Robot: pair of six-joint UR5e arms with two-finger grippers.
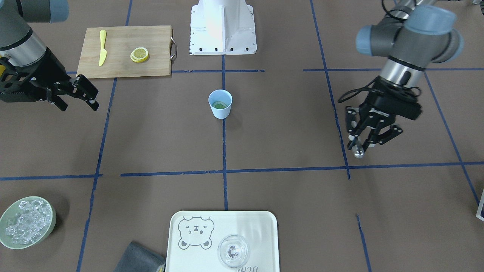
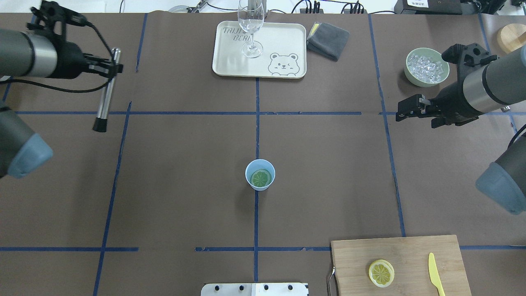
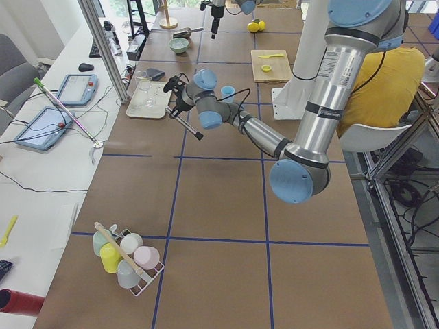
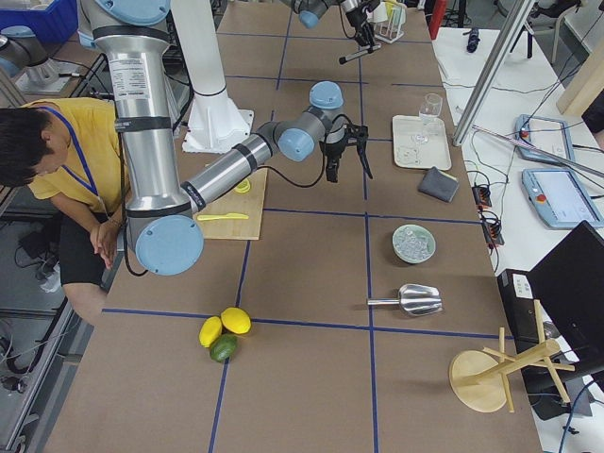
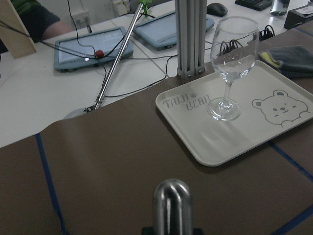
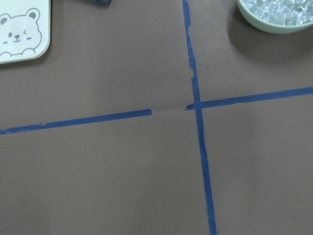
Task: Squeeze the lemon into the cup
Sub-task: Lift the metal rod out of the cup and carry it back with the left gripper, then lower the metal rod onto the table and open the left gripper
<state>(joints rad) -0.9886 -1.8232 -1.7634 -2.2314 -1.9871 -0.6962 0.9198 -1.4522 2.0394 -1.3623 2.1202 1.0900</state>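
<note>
Resting flat inside the light-blue cup (image 2: pixel 248 176), the round lemon (image 2: pixel 261 178) slice shows a greenish, segmented face. The cup stands upright on the brown surface (image 2: pixel 185 185), on a blue tape line. Well off to the cup's left, the left claw (image 2: pixel 113 68) is clamped tight around a metal rod (image 2: pixel 105 98) that slants downward. Well apart on the cup's other side, the right claw (image 1: pixel 77 105) hangs spread wide, holding nothing. Nearer the robot than the cup, to its right, a wooden cutting board (image 2: pixel 411 250) carries a second slice (image 2: pixel 381 273) and a yellow knife (image 2: pixel 435 279). Beyond the cup, a bear-print tray (image 2: pixel 230 61) holds a wine glass (image 2: pixel 251 24). A bowl of ice (image 2: pixel 426 68) sits farther right.
</note>
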